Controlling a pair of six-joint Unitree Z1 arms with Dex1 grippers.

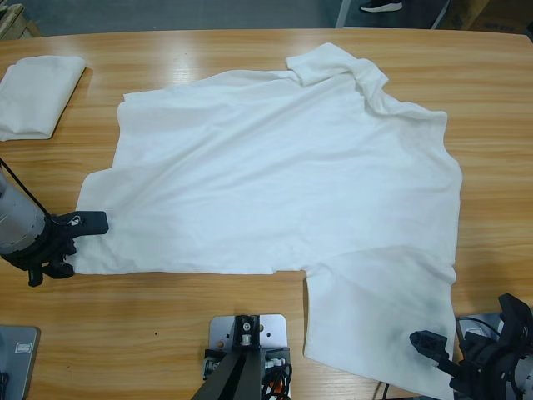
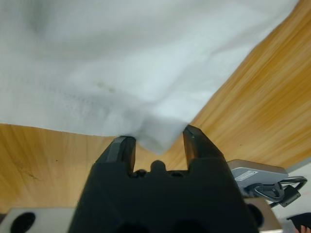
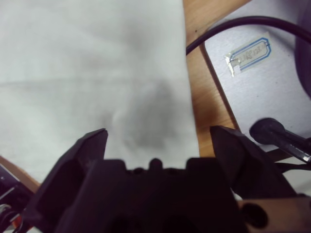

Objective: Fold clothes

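A large white T-shirt (image 1: 283, 175) lies spread across the middle of the wooden desk (image 1: 166, 333), reaching from the left part of the frame to the right, with a rumpled, folded-over bit at the upper middle and one flap running down toward the lower right corner. In the upper left corner sits a second white garment (image 1: 37, 93), folded into a small pad, well apart from the shirt. At the left edge of the high view the left gripper (image 1: 71, 227) meets the shirt's lower left corner; in the left wrist view its jaws (image 2: 159, 141) stand a narrow way apart with the pointed corner of the fabric (image 2: 121, 73) tucked down between them, touching or nearly touching both sides, though I cannot tell whether they truly pinch it. In the lower right corner of the high view the right gripper (image 1: 437, 348) sits at the edge of the hanging flap; the right wrist view shows its jaws (image 3: 158, 145) spread wide over the cloth (image 3: 92, 73), a dark shadow on the fabric between them. Beside the cloth's edge in that view, a black cable (image 3: 233, 25) curves over a grey plate.
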